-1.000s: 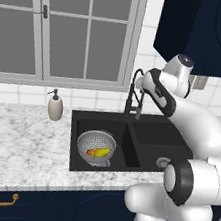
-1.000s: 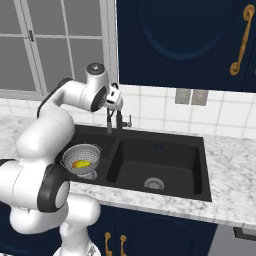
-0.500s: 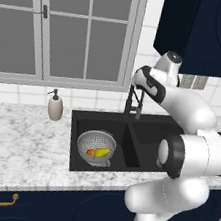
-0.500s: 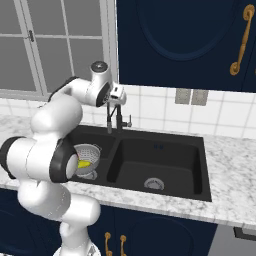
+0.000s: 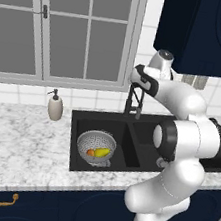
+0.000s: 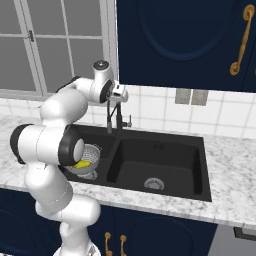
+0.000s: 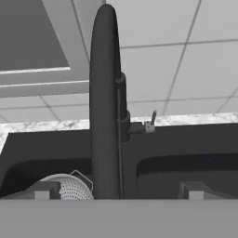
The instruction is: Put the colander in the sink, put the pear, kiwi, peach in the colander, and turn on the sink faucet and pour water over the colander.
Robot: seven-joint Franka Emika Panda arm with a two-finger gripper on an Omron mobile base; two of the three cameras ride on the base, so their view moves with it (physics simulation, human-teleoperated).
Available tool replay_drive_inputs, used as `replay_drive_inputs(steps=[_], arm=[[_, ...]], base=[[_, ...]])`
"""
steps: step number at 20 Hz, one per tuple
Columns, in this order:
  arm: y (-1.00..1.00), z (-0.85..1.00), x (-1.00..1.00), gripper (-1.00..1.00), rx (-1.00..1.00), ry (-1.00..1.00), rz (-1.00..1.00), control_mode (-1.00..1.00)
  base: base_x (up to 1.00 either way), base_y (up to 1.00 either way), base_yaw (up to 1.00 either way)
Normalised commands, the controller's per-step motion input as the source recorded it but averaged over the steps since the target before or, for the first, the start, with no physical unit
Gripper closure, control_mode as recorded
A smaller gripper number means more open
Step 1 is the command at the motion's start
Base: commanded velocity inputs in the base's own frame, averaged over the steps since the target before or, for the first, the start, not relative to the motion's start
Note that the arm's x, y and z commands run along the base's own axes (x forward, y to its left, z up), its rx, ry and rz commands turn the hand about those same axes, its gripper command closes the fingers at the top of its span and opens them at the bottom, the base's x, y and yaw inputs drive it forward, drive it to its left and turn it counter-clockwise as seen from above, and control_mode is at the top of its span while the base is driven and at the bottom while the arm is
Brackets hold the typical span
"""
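Change: arm swung closer to the sink faucet (image 7: 105, 102) since a sec ago.
Gripper (image 7: 118, 191): fingers spread either side of spout, nothing held.
Colander (image 5: 96, 146): in left basin w/ fruit.
Next: prob. swing the spout over the colander.

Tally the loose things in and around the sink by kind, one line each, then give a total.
Colander: 1
Fruit showing in the colander: 2, a yellow-green pear and a reddish-orange peach
Soap pump bottle on the counter: 1
Total: 4
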Motion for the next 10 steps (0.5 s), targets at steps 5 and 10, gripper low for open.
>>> replay_drive_inputs(steps=[5,10], arm=[[0.06,-0.23,0.07,-1.0,0.0,0.09,0.0,-1.0],[0.37,-0.16,0.0,-1.0,0.02,0.08,0.0,-1.0]], base=[[0.0,0.0,0.0],[0.0,0.0,0.0]])
